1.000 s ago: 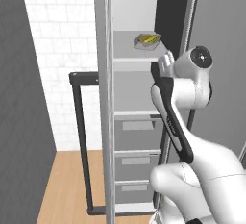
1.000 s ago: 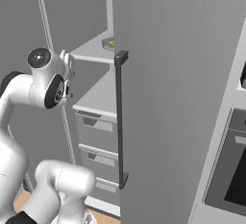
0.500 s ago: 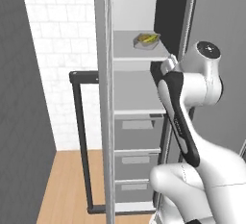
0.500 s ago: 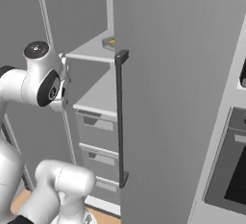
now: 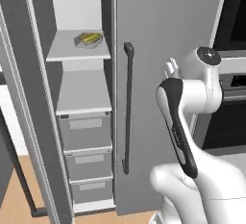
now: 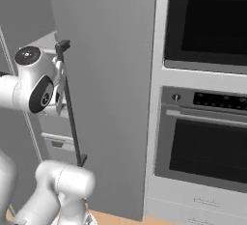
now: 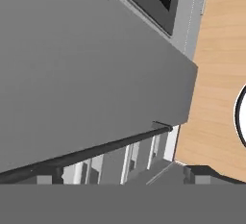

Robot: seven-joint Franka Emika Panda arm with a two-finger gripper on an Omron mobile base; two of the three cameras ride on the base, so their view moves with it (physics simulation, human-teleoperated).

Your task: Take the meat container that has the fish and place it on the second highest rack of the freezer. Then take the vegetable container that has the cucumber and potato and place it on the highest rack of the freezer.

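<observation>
In the left base view I am looking at the freezer (image 5: 163, 40) with its left side standing open. The second highest rack (image 5: 79, 50) is carrying the meat container (image 5: 89, 39), with the fish showing as a yellowish thing in it. The shelf below (image 5: 82, 93) is lying bare, and three drawers (image 5: 86, 158) are stacked under that. Just right of the opening, the black bar handle (image 5: 128, 107) is running down the closed grey door. Further right the arm is standing in front of that door, with the oven (image 6: 207, 142) beyond it. In the hand view the gripper (image 7: 122, 179) is facing the handle with its fingertips (image 7: 45, 179) spread wide and gripping nothing.
</observation>
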